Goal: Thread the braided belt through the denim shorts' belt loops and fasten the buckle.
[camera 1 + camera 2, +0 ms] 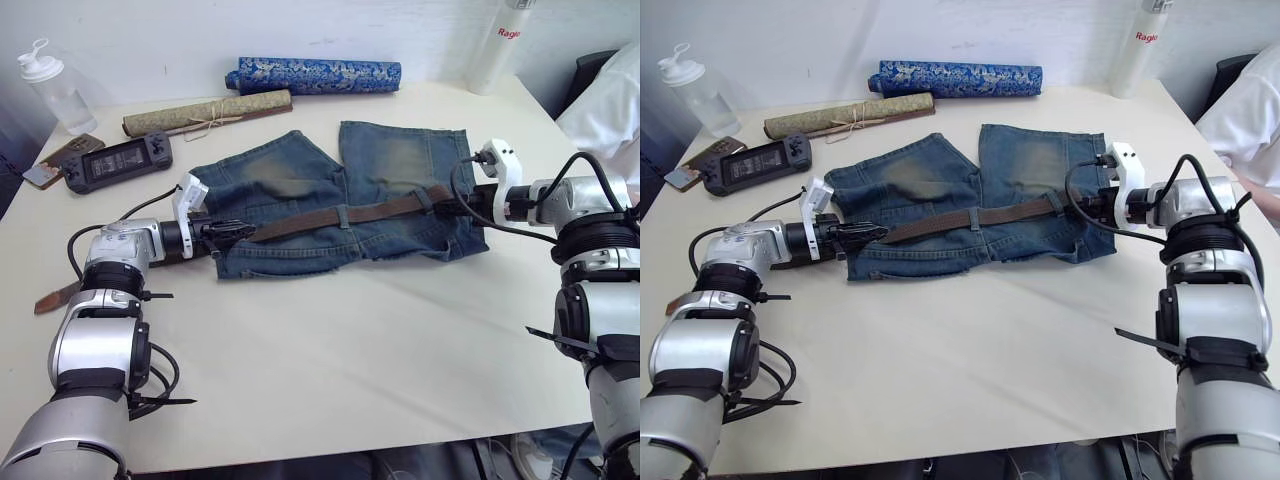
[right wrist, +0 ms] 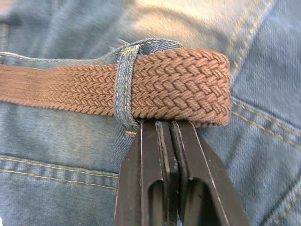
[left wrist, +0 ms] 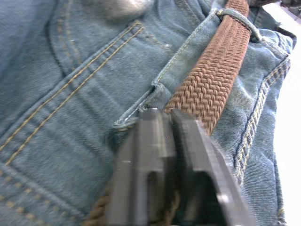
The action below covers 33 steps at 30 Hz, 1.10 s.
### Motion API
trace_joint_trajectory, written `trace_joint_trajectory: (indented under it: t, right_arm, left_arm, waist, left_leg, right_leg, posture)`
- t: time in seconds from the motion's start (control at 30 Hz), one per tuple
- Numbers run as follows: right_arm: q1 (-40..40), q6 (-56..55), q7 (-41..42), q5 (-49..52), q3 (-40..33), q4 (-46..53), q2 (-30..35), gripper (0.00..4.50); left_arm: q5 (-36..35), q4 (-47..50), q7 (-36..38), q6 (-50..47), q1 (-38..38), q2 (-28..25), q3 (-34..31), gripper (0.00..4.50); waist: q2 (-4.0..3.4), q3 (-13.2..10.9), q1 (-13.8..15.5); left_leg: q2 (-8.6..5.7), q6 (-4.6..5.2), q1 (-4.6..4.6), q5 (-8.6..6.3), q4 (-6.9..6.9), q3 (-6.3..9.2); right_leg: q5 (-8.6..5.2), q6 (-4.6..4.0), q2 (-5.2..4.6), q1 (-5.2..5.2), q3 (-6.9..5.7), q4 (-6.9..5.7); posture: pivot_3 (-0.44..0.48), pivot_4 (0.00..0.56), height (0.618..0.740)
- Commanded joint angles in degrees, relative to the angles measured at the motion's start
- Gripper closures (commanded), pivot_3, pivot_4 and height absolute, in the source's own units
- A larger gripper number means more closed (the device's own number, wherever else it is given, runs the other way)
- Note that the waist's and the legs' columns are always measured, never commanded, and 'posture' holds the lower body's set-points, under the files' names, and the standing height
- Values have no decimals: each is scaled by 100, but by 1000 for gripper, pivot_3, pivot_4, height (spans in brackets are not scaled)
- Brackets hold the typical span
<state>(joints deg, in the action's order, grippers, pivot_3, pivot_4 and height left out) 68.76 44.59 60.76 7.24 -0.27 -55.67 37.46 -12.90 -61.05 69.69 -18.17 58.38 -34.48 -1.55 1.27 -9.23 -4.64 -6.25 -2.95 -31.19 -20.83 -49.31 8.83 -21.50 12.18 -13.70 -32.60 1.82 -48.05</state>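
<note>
Braided belt point(image 1: 345, 216) runs left-right along denim shorts point(image 1: 300, 175) waistband, tan tip off left; left gripper point(image 1: 232, 232) and right gripper point(image 1: 447, 207) both pinched closed on it.

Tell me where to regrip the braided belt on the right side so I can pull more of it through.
Probably take the braided belt at its free folded end just past the belt loop, pinching across its flat width from the waistband edge, where the right gripper sits now with fingers together. The strap lies flat on the denim shorts, so a shallow edge-on pinch likely suits it better than a top-down one.
</note>
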Motion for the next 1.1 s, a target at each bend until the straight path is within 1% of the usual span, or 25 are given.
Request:
trace_joint_trajectory:
  t: [0.03, 0.07, 0.1, 0.17, 0.23, 0.3, 0.37, 0.4, 0.43, 0.53, 0.6, 0.7, 0.8, 0.83, 0.87, 0.9, 0.93, 0.97, 1.0, 1.03, 1.07, 1.1]
  right_arm:
    - [-626, -137, 833, 438, -45, 1669, 371, 4500]
    - [-1038, -202, 1105, 648, -137, 2419, 536, 4500]
    - [-1334, -226, 1235, 807, -224, 2942, 643, 4500]
    - [-2175, -266, 1594, 1386, -641, 4290, 918, 4500]
    - [-2882, -470, 1718, 1637, -890, 5179, 1146, 4500]
    - [-3758, -1208, 1802, 1608, -1126, 5900, 1278, 4500]
    - [-4749, -2151, 1740, 1374, -1298, 6570, 1313, 4500]
    - [-5153, -2541, 1663, 1212, -1313, 6792, 1327, 4500]
    - [-5550, -3058, 1595, 973, -1286, 6943, 1347, 4500]
    - [-6365, -4233, 1407, 380, -1171, 7040, 1454, 4500]
    - [-6699, -4750, 1249, 104, -1130, 7000, 1491, 4500]
    - [-7012, -5192, 976, -198, -1124, 6868, 1576, 4500]
    - [-7130, -5653, 698, -532, -1077, 6618, 1677, 4500]
    - [-7145, -5684, 652, -586, -1034, 6568, 1708, 4500]
    - [-7153, -5693, 624, -601, -998, 6539, 1736, 4500]
    - [-7145, -5642, 583, -554, -975, 6518, 1719, 4500]
    - [-7140, -5606, 549, -510, -960, 6508, 1708, 4500]
    - [-7118, -5604, 517, -497, -932, 6490, 1707, 4500]
    - [-7100, -5605, 492, -493, -905, 6477, 1713, 4500]
    - [-7059, -5630, 456, -515, -867, 6439, 1720, 4500]
    - [-7030, -5647, 425, -526, -837, 6411, 1729, 4500]
    - [-6998, -5653, 398, -539, -799, 6390, 1739, 4500]
  left_arm:
    - [-70, 941, 233, 559, -411, -80, -121, 4070]
    - [-168, 1475, 252, 870, -693, -117, -226, 4070]
    - [-236, 1861, 247, 1057, -904, -137, -301, 4070]
    - [-336, 2953, -81, 1884, -1554, -120, -640, 4070]
    - [-377, 3800, -296, 2209, -2097, -148, -813, 4070]
    - [-110, 4492, -446, 3256, -2705, -225, -901, 4070]
    - [278, 4945, -572, 5140, -3442, -293, -1054, 4070]
    - [480, 4923, -660, 6007, -3720, -346, -1119, 4070]
    - [621, 4780, -647, 6681, -4035, -455, -1116, 4070]
    - [1046, 3859, -883, 8336, -4614, -732, -1081, 4070]
    - [1216, 3222, -1101, 9049, -4847, -877, -1030, 4070]
    - [1458, 2631, -1548, 9330, -4924, -1001, -987, 4070]
    - [1513, 2590, -1955, 9187, -4814, -1002, -841, 4070]
    - [1077, 2994, -1931, 8438, -4732, -935, -687, 4070]
    - [746, 3302, -1906, 7885, -4682, -898, -568, 4070]
    - [160, 3865, -1817, 6824, -4607, -857, -434, 4070]
    - [-232, 4272, -1760, 6075, -4574, -846, -354, 4070]
    - [-826, 4707, -1723, 4886, -4405, -882, -297, 4070]
    - [-1241, 5039, -1708, 4000, -4295, -918, -277, 4070]
    - [-1648, 5142, -1728, 2993, -3983, -963, -279, 3825]
    - [-1914, 5231, -1754, 2259, -3772, -996, -303, 3521]
    - [-2150, 5073, -1632, 1593, -3405, -1016, -325, 3224]
  waist:
    - [0, 0, 1]
    - [0, 0, 7]
    - [0, 0, 11]
    - [0, 0, 23]
    - [0, 0, 15]
    - [3, 4, 33]
    - [7, 20, 74]
    - [3, 23, 88]
    - [-3, 27, 123]
    - [-19, 35, 240]
    - [-21, 38, 324]
    - [-23, 76, 451]
    - [-64, 104, 513]
    - [-68, 108, 532]
    - [-69, 109, 559]
    - [-65, 110, 584]
    - [-56, 112, 604]
    - [-44, 113, 606]
    - [-31, 114, 601]
    - [-21, 118, 590]
    - [-18, 120, 577]
    - [-18, 121, 563]
  left_leg:
    - [2, 0, 0, 0, 0, 1]
    - [4, 0, -2, 0, 1, 1]
    - [8, 2, -6, -1, 2, 3]
    - [8, 9, -8, -5, 2, 5]
    - [9, 19, -7, -11, 2, 9]
    - [7, 22, -4, -12, 0, 2]
    - [9, 22, 12, -13, -1, -3]
    - [12, 23, 15, -13, -3, -15]
    - [12, 23, 17, -13, -9, -22]
    - [9, 48, 13, -27, -51, -91]
    - [3, 108, 4, -61, -88, -113]
    - [-7, 139, 1, -87, -131, -124]
    - [-7, 173, 1, -126, -180, -106]
    - [-10, 175, 2, -134, -192, -110]
    - [-9, 175, 2, -136, -198, -114]
    - [-8, 175, 3, -136, -201, -113]
    - [-6, 175, 3, -136, -203, -109]
    - [-6, 175, 1, -136, -209, -93]
    - [-6, 173, 0, -137, -213, -83]
    - [-4, 170, 0, -138, -217, -74]
    - [0, 167, 1, -140, -217, -70]
    - [0, 167, 2, -140, -217, -67]
  right_leg:
    - [0, 0, 0, -1, 0, 1]
    - [0, 0, 0, -1, 0, 1]
    - [0, 0, -1, -3, 0, 5]
    - [0, 0, -4, -4, 1, 9]
    - [0, 0, -11, -3, 3, 24]
    - [5, 7, -19, 1, 3, 32]
    - [7, 6, -20, 13, 3, 33]
    - [7, 6, -24, 14, 4, 31]
    - [9, 5, -28, 14, 5, 28]
    - [10, 5, -52, 12, 4, 8]
    - [12, 8, -70, 10, 5, -5]
    - [11, 6, -83, 25, 4, -4]
    - [11, 8, -88, 28, 4, -21]
    - [11, 9, -91, 27, 5, -33]
    - [11, 10, -92, 26, 5, -40]
    - [10, 12, -90, 26, 5, -46]
    - [12, 17, -86, 26, 3, -49]
    - [14, 22, -77, 27, -2, -58]
    - [13, 22, -69, 27, -3, -69]
    - [11, 22, -62, 26, -6, -78]
    - [8, 22, -57, 25, -8, -82]
    - [2, 24, -55, 25, -9, -87]
  posture:
    - [0, 150, 637]
    - [0, 150, 637]
    - [0, 150, 637]
    - [0, 150, 637]
    - [0, 150, 637]
    - [0, 150, 637]
    - [0, 150, 637]
    - [0, 150, 637]
    - [0, 150, 637]
    - [0, 150, 637]
    - [0, 150, 637]
    - [0, 150, 637]
    - [0, 150, 637]
    - [0, 150, 637]
    - [0, 150, 637]
    - [0, 150, 637]
    - [0, 150, 637]
    - [0, 150, 637]
    - [0, 150, 637]
    - [0, 150, 637]
    - [0, 150, 637]
    - [0, 150, 637]
